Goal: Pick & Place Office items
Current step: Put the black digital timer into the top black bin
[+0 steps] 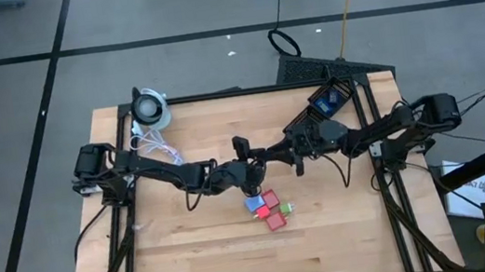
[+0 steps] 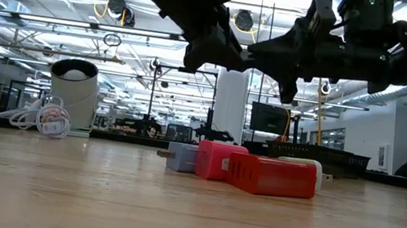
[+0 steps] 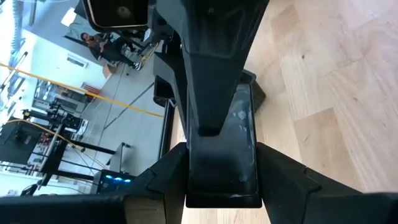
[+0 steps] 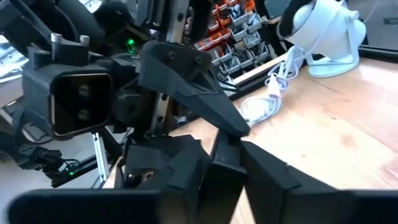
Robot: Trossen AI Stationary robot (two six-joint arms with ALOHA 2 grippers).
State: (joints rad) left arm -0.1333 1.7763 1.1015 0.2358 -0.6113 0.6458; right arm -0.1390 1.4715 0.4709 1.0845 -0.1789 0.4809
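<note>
A black flat block (image 3: 222, 146) is held in the air between both grippers above the table's middle. My left gripper (image 1: 240, 174) reaches in from the left and is shut on it (image 3: 222, 186). My right gripper (image 1: 272, 152) comes from the right and meets the same block (image 4: 225, 177). In the low view both grippers (image 2: 225, 52) (image 2: 277, 56) hang well above the wood. Just nearer than them, a cluster of blocks lies flat on the table: blue (image 1: 256, 204), red (image 1: 275, 220), pink (image 1: 269, 198) and green (image 1: 287, 209). My left gripper pinches the black block's near end (image 3: 221, 190) between its two fingers (image 3: 171, 180), which stand at the block's two long sides. The block is lifted clear of the table. My right gripper is on the block's other end (image 3: 214, 118), coming level from the table's right. Its own body hides the contact itself.
A round white-and-black device (image 1: 151, 108) and a white coiled cable (image 1: 158, 147) sit at the far left of the table. A dark basket (image 1: 327, 97) stands at the far right corner. Bare wood (image 1: 192, 255) lies toward the near edge.
</note>
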